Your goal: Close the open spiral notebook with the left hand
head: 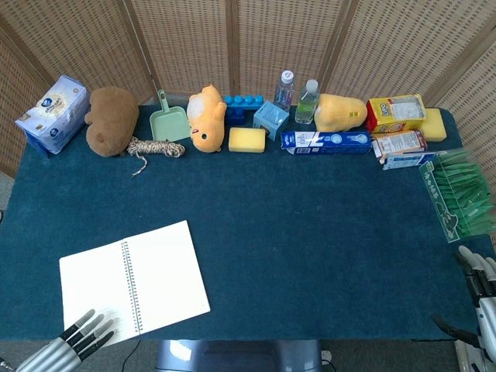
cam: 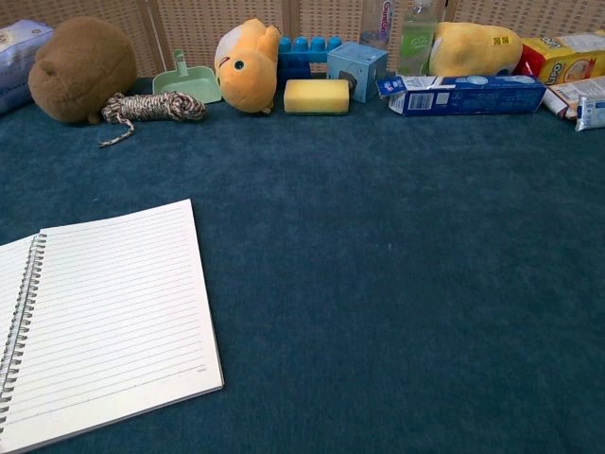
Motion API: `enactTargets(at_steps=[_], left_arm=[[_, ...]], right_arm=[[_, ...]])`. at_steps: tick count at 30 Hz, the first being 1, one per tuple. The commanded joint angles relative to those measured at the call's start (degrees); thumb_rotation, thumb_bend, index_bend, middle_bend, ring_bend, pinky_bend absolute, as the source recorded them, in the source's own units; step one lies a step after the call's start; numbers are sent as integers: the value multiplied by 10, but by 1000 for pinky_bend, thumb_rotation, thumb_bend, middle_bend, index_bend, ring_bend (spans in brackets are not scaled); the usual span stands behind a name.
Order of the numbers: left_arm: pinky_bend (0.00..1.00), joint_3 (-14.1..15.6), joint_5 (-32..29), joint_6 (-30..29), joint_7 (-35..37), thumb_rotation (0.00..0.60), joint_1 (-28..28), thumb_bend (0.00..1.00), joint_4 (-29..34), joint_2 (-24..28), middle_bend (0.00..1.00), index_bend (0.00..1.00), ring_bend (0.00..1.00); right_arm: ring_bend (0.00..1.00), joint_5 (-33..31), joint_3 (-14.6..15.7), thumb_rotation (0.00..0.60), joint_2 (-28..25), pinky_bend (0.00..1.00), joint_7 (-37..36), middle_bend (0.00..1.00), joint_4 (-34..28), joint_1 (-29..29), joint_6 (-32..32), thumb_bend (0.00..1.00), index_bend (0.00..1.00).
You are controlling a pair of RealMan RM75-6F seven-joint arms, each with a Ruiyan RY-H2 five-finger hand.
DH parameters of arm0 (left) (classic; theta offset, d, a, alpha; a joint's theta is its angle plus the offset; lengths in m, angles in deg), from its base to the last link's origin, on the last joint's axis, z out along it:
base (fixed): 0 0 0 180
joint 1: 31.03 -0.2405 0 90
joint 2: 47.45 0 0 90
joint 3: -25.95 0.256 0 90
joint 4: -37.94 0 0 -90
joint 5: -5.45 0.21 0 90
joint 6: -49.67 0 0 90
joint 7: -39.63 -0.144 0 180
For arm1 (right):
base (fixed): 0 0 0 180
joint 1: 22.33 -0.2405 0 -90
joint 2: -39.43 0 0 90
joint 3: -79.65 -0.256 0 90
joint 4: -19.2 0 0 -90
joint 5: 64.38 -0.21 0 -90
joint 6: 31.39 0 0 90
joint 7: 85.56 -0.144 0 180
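The spiral notebook [head: 133,280] lies open and flat at the near-left of the blue table cloth [head: 310,232], wire spine [head: 131,285] running near to far between 2 lined pages.

The left hand [head: 84,335] has its fingers spread apart over the near edge of the left page, holding nothing. The right hand [head: 480,291] sits at the table's near-right corner; its fingers are open.

Handling judgement: paper is light, thin and flexible, and a single sheet will bend or slip. Take hold at the left page's outer edge, away from the spine, and swing it over the wire onto the right page.
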Motion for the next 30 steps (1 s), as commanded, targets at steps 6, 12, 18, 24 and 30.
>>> enactTargets(at_steps=[6,12,18,24,30], left_arm=[[29,-1,-1,0,8,600,8,294,-3,-1,0,32,0],[91,2,0,-2,11,600,9,327,-7,-1,0,373,0],[127,-2,-4,-13,13,600,7,382,-8,-3,0,467,0],[130,-10,-9,-35,15,600,4,384,-13,-9,0,461,0],[120,-26,-18,-72,18,600,2,379,-16,-13,0,421,0]], right_arm=[[0,4,2,600,0,0,1,0,-1,1,-2,0,0],[0,3,2,600,-1,0,-1,0,-1,0,-1,0,0],[0,4,2,600,-1,0,-1,0,0,0,-1,0,0],[0,4,3,600,-1,0,-1,0,-1,0,0,0,0],[0,5,4,600,0,0,2,0,-2,-1,3,0,0]])
